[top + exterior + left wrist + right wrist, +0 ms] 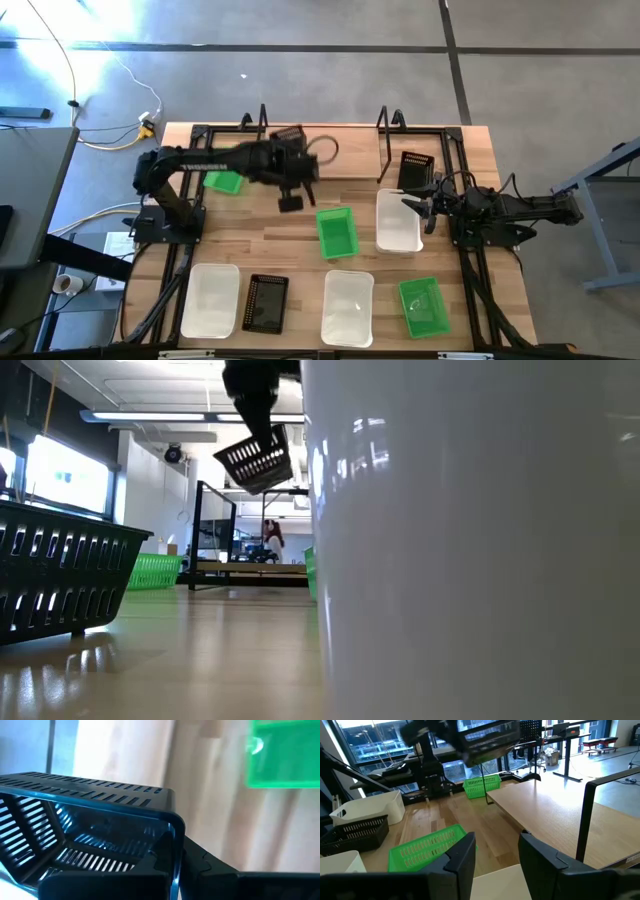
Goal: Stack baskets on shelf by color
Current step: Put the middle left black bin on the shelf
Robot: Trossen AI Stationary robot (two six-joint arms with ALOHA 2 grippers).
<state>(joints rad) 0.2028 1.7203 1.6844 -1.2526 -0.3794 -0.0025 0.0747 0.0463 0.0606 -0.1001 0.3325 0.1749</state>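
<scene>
Your left gripper (291, 190) is clamped shut on the rim of a black mesh basket (256, 459), holding it tilted in the air over the left part of the shelf (330, 155). From table height you see that black basket hanging clear of the wood, well above everything else. Your right gripper (420, 207) waits at the right side of the table with its fingers (462, 857) spread apart and nothing between them, just over the right edge of a white basket (397, 221). The shelf is empty, with one green basket (224, 182) on the table to its left, partly under the left arm, and a second black basket (415, 171) to its right beside the wire frame. Along the near edge of the table sit a white basket (211, 300), a black one (266, 301), another white one (348, 307) and a green one (424, 306).
</scene>
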